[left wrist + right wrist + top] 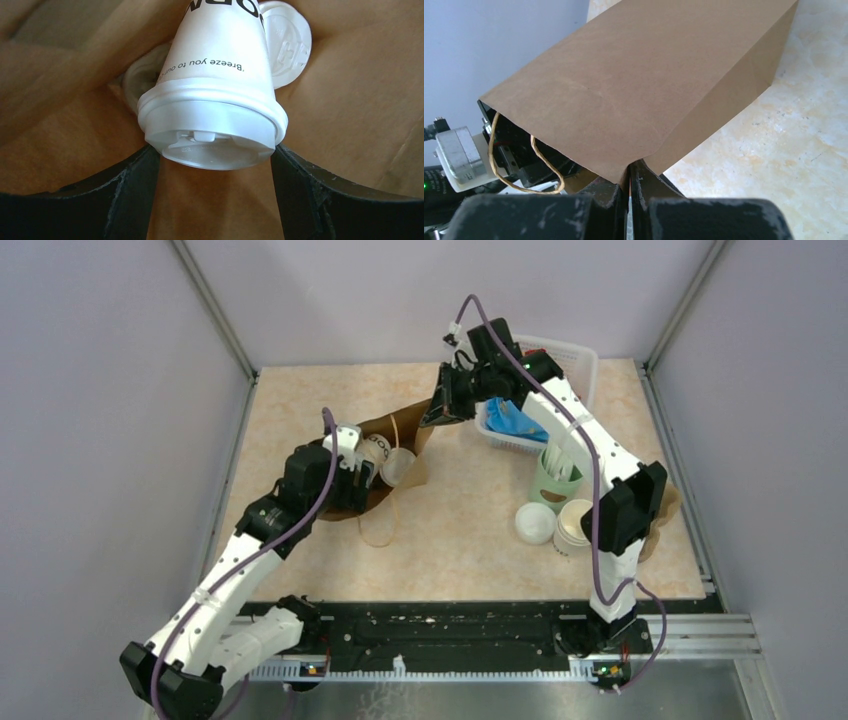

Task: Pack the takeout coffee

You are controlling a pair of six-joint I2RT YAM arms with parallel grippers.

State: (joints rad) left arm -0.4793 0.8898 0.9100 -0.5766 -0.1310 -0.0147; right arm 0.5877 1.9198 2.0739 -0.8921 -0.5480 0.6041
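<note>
One cup, long axis: the takeout coffee [220, 65] ran lengthwise away from the left wrist camera, lidded end nearest and lowest, base cut off by the top edge, body leaning slightly rightward toward that base
Heading from above: the takeout coffee [376, 448] lay roughly on its side, lid end toward the left arm, base toward the far right, as far as the small view showed
Look: white paper, narrowing toward the base; a thin black line reading "Breeze you to our" appeared upside down in the wrist view, with larger black letters cropped above it; a white plastic lid [212, 130] sat on the rim, a small raised tab at its centre
Place: inside the mouth of the brown paper bag [400, 425], with brown paper [75, 150] on every side
Left gripper [215, 150]: jaws stood wide, one black finger [145, 180] on each side of the lid, both touching its rim and clasping the cup there
Right gripper [629, 185]: fingers pressed together, pinching a folded corner of the paper bag [649, 75] and holding it above the table [784, 150]
Bag handle: a twine loop [516, 165] hung at the bag's open end
Neighbour: a second lid [290, 45] showed just behind the cup, to its right
Elsewhere: a stack of cups [573, 525], a loose lid [535, 523] and a green holder [555, 485] stood close together near the right arm, well apart from the bag
</note>
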